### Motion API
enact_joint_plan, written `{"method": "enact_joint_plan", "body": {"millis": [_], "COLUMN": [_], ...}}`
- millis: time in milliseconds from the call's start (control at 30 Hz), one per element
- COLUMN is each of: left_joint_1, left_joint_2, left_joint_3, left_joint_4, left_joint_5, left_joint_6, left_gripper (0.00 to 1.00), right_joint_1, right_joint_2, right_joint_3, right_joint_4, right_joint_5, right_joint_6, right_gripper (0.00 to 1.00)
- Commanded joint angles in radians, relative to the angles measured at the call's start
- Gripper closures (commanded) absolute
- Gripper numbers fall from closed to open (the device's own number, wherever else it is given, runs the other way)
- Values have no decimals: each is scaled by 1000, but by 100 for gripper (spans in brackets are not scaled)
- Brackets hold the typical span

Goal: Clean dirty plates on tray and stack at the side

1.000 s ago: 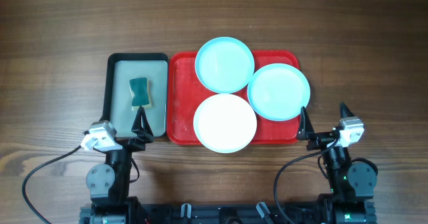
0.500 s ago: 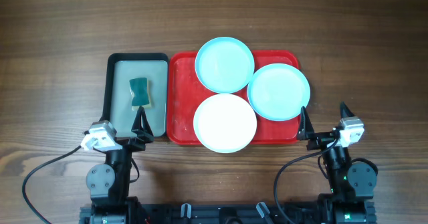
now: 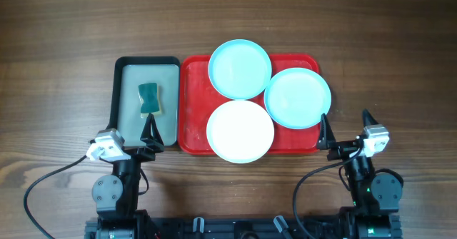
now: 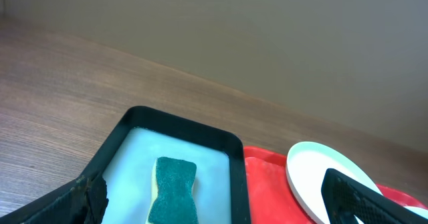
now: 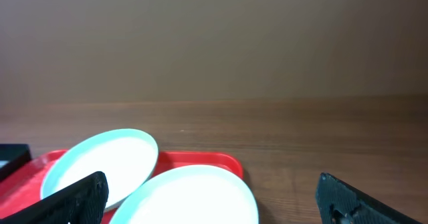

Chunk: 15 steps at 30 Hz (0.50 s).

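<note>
The red tray [image 3: 191,114] holds three plates. One light-blue plate [image 3: 240,69] lies at the back, a second light-blue plate [image 3: 298,98] hangs over the right rim, and a white plate [image 3: 240,130] sits at the front. My left gripper [image 3: 130,133] is open and empty at the near end of the black tray. In the left wrist view [image 4: 221,207] the back light-blue plate shows to its right. My right gripper [image 3: 346,128] is open and empty just right of the red tray. In the right wrist view [image 5: 214,200] both light-blue plates [image 5: 194,194] [image 5: 100,160] lie ahead.
A black-rimmed tray [image 3: 118,89] with a pale inside stands left of the red tray and holds a green sponge [image 3: 148,98], which also shows in the left wrist view [image 4: 175,187]. Bare wooden table surrounds both trays.
</note>
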Motion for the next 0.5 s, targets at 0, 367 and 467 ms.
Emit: {"method": "enact_joint_plan", "body": {"millis": [0, 367, 467], "left_joint_1": [9, 9, 9], "left_joint_2": [-5, -5, -5], "left_joint_3": [-4, -4, -4], "left_joint_4": [-5, -5, -5], "left_joint_5": [2, 2, 2], "left_joint_6": [17, 17, 17], "left_gripper": [0, 0, 0], "right_joint_1": [6, 6, 6], "right_joint_2": [-2, -2, -2], "right_joint_3": [-1, -1, -1], "right_joint_4": [10, 16, 16], "right_joint_5": [-47, -47, -47], "right_joint_6": [47, 48, 47], "right_gripper": [0, 0, 0]}}
